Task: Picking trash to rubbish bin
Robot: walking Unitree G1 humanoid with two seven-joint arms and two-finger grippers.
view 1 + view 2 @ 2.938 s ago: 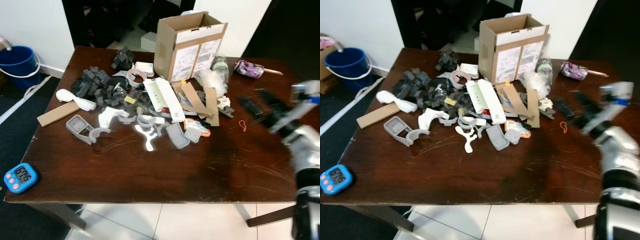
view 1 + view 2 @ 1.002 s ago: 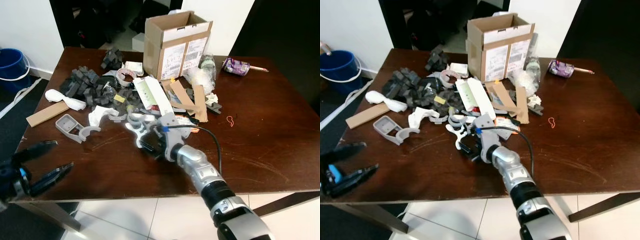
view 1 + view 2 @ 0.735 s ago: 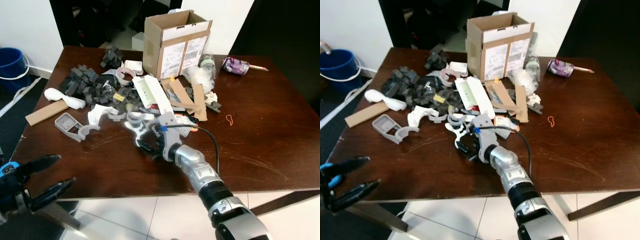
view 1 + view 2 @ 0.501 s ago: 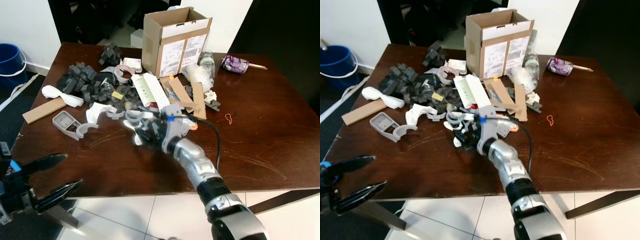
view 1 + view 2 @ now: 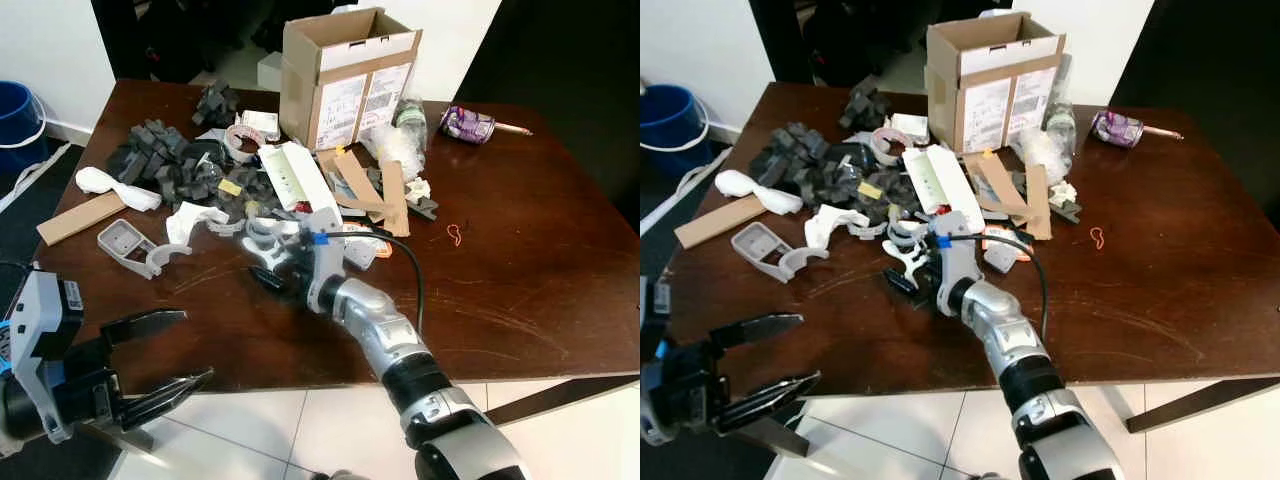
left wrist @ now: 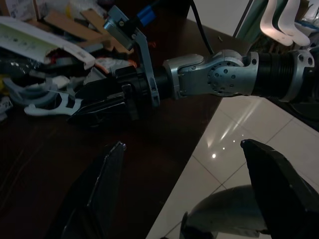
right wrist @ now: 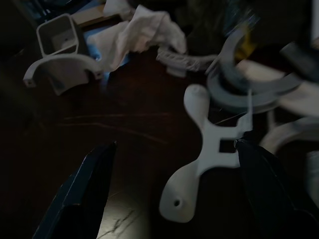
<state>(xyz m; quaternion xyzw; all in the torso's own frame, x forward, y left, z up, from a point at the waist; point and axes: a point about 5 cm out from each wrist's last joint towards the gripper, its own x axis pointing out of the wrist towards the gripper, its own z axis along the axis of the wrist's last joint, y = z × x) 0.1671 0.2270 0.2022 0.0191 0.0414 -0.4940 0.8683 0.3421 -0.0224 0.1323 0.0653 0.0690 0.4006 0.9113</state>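
Trash (image 5: 240, 185) is lying heaped across the far half of the dark wooden table (image 5: 520, 270), and a white Y-shaped plastic piece (image 7: 207, 149) is resting at the heap's near edge. The right gripper (image 5: 268, 277) is hovering just above that piece, its black fingers (image 7: 87, 186) spread wide to either side and gripping nothing. A cardboard box (image 5: 345, 70) is standing upright behind the heap. The left gripper (image 5: 165, 355) is hanging off the table's near edge with its fingers parted, empty. A blue bucket (image 5: 18, 110) is sitting on the floor.
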